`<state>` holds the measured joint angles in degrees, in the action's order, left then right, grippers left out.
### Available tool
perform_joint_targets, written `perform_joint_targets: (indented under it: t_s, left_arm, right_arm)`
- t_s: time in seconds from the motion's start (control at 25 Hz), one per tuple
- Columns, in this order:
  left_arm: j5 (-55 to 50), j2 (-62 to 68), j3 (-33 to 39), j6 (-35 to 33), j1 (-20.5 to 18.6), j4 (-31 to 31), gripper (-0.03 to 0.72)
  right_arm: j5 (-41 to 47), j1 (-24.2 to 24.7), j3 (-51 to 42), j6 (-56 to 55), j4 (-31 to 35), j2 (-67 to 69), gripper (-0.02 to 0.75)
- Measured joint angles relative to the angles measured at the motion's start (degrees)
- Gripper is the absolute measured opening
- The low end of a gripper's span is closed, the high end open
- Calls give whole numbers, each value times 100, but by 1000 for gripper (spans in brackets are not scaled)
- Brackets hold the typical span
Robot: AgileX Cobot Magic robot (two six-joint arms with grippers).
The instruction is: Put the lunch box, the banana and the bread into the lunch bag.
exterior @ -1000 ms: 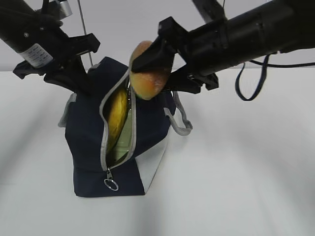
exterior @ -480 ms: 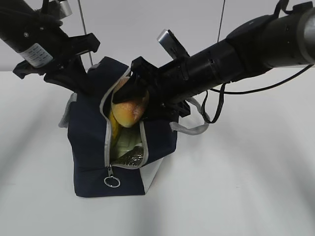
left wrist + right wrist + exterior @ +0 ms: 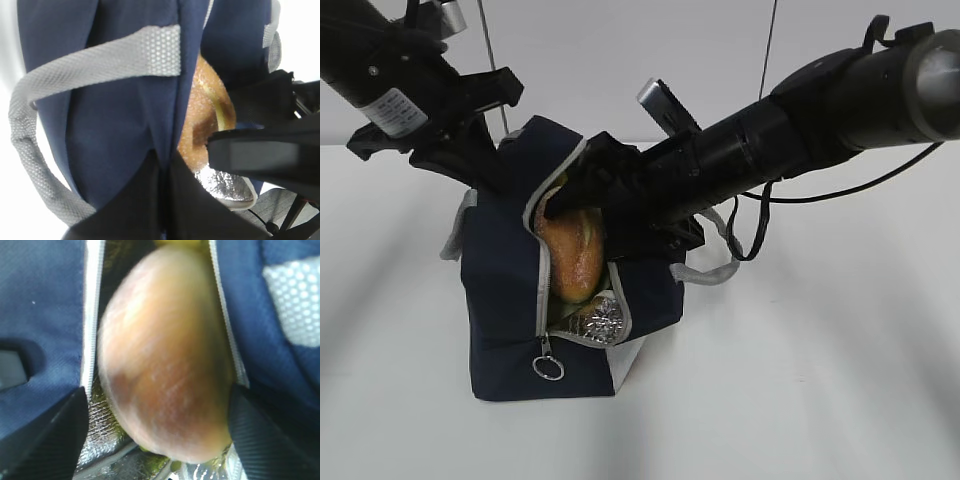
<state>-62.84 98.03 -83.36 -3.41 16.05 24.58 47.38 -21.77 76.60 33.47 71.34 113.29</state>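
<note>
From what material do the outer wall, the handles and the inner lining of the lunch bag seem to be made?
The lunch bag looks like matte navy woven fabric, with a fine weave showing. Its handle seems to be grey webbing with a dotted, honeycomb-like texture. The lining looks like crinkled silver foil, shiny and creased, probably an insulating layer.

Golden-brown bread [image 3: 572, 260] sits in open mouth of navy lunch bag [image 3: 500, 290].

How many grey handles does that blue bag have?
2. One handle hangs on the bag's right side, under the right arm; the other handle peeks out at its left side, mostly hidden behind the bag in the exterior view.
</note>
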Motion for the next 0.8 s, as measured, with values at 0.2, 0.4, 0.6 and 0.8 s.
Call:
perform_joint_targets:
  t_s: [0.2,0.4,0.6,0.8]
  left_arm:
    - [-5,0,0,0,0,0,-3]
    - [-16,0,0,0,0,0,-3]
    - [-15,0,0,0,0,0,-3]
    - [-17,0,0,0,0,0,-3]
  right_arm:
    - [335,66,229,165,-85,-9,662]
    - [724,120,384,248,-576,-343,625]
    - [806,120,384,325,-1292,-879,603]
    - [694,120,384,124,-2195,-1280,596]
